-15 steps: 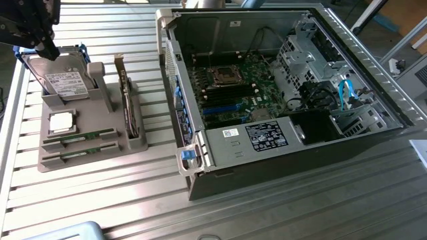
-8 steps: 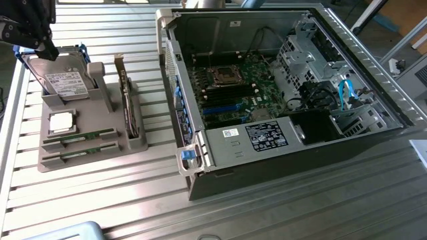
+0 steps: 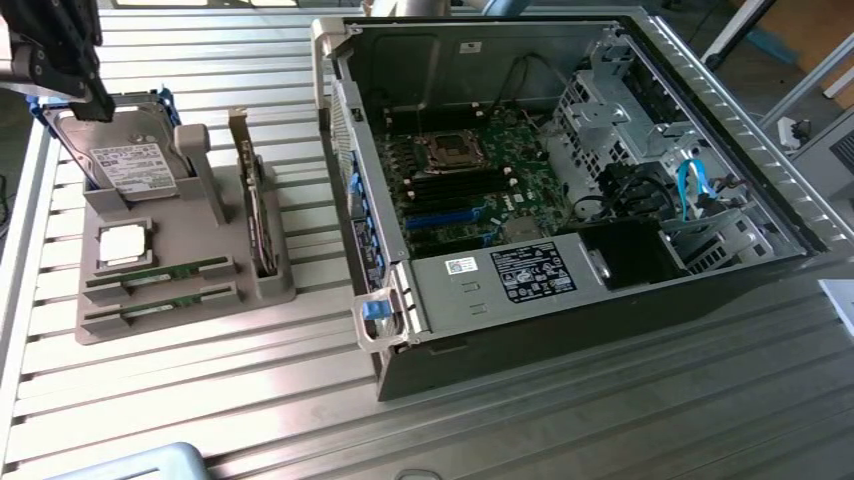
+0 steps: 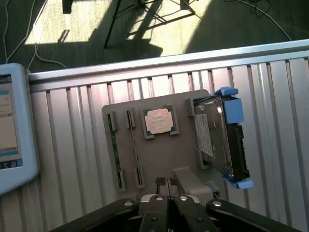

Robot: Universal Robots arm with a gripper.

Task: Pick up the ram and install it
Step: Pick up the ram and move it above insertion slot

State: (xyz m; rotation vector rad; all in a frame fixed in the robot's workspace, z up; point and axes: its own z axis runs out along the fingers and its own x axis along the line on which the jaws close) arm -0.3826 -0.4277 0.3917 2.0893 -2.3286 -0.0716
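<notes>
Two ram sticks, thin green boards, stand on edge in the slots of a grey holder (image 3: 100, 325): one ram stick (image 3: 158, 273) (image 4: 115, 150) and a second (image 3: 163, 303) (image 4: 135, 157) beside it. My gripper (image 3: 94, 105) (image 4: 169, 193) hangs above the far end of the holder, over the hard drive (image 3: 127, 160), well apart from the ram. Its fingers are pressed together with nothing between them. The open computer case (image 3: 561, 300) lies at the exterior view's right, its motherboard (image 3: 461, 180) exposed.
The holder also carries a square silver processor (image 3: 123, 243) (image 4: 158, 121), the hard drive (image 4: 219, 140) in a blue carrier, and an upright expansion card (image 3: 254, 210). A light blue device (image 4: 12, 125) lies beside the holder. The table is ribbed metal (image 3: 200, 400).
</notes>
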